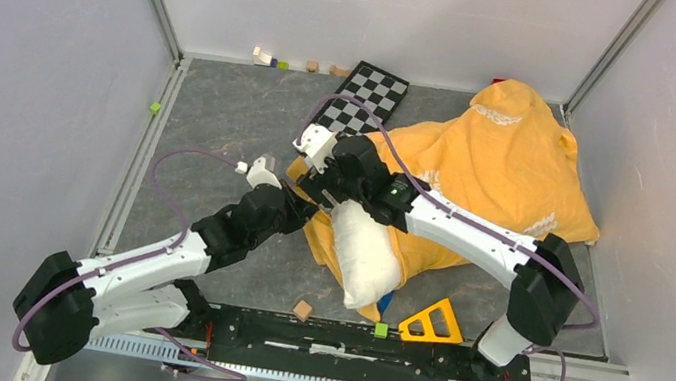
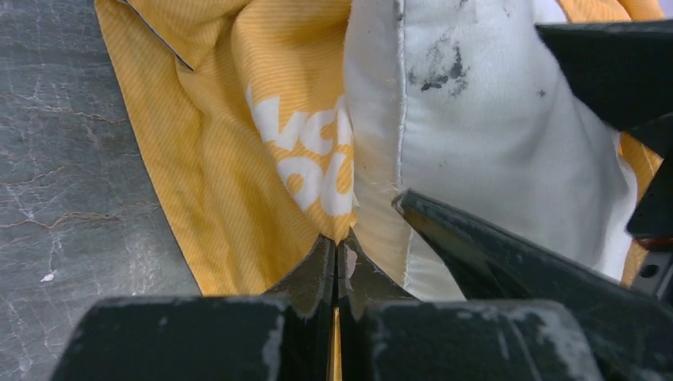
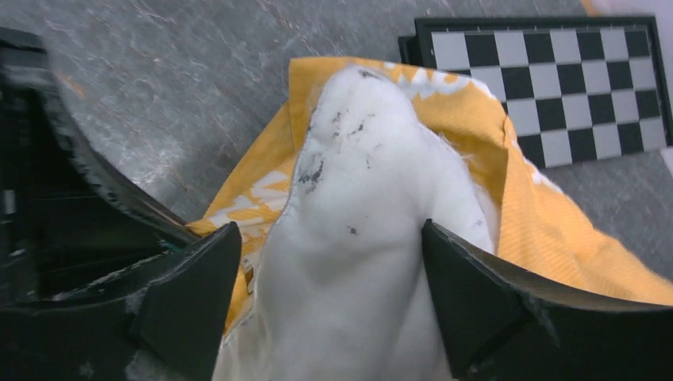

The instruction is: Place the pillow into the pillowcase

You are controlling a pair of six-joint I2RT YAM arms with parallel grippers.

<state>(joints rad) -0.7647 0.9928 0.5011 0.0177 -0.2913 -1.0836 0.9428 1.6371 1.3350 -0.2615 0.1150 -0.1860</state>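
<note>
The off-white pillow lies mid-table, its far end tucked into the mouth of the orange-yellow pillowcase, which is heaped toward the back right. My left gripper is shut on the pillowcase's edge; in the left wrist view the jaws pinch the orange cloth beside the pillow. My right gripper is closing on the pillow's stained corner; in the right wrist view the gripper has a finger on each side of the pillow, with the pillowcase around it.
A chessboard lies behind the grippers. A yellow triangular piece, a wooden block and a green block sit near the front rail. Small blocks line the back wall. A green cube sits at the left edge.
</note>
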